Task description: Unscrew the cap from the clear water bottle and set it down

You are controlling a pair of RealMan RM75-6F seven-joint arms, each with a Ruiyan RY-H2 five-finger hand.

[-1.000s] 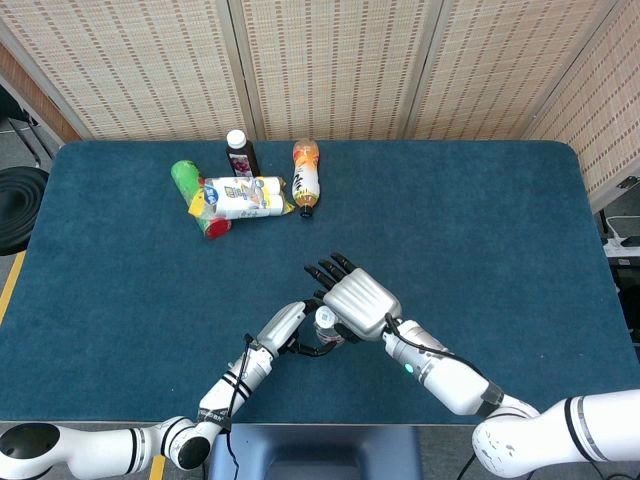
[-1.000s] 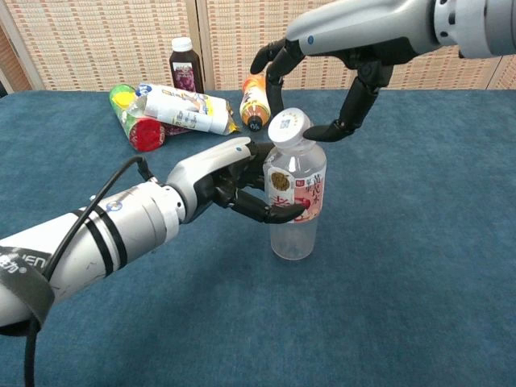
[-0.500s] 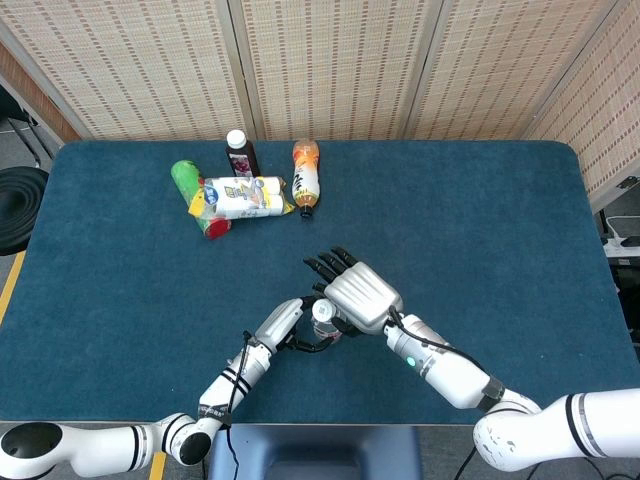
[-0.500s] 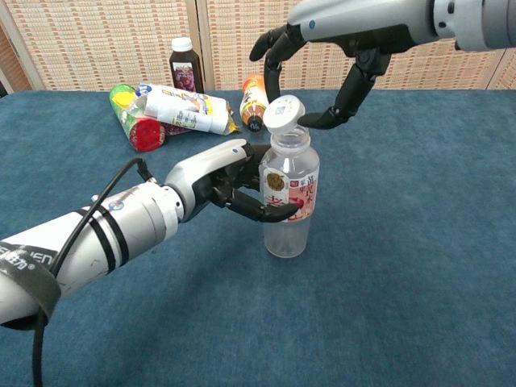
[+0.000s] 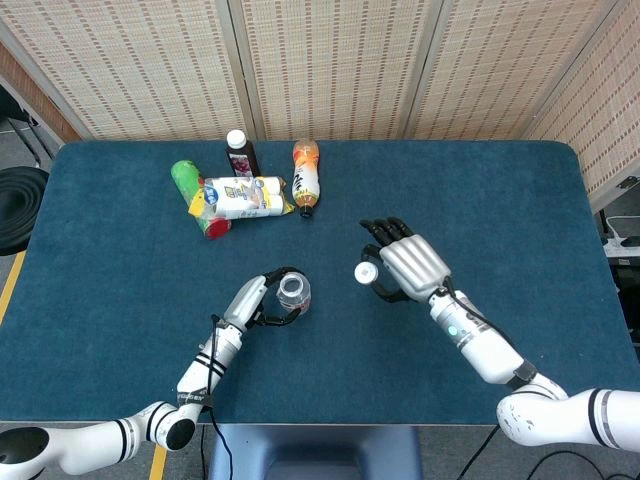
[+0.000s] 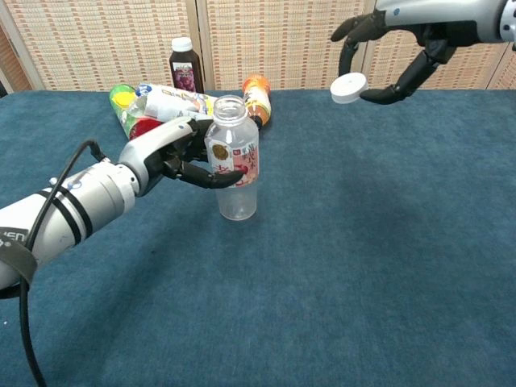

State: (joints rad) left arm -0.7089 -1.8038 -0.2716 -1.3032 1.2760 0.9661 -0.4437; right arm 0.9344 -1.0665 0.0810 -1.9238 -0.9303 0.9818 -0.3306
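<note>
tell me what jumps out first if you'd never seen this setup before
The white cap held up in the air by the right hand, clear of the table on the right. Next, the open clear water bottle standing upright near the table's middle, gripped by the left hand. Behind them, a cluster of other bottles lies near the far edge.

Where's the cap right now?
The white cap is off the bottle, held in the right hand above the table, right of the open clear bottle that the left hand grips.
</note>
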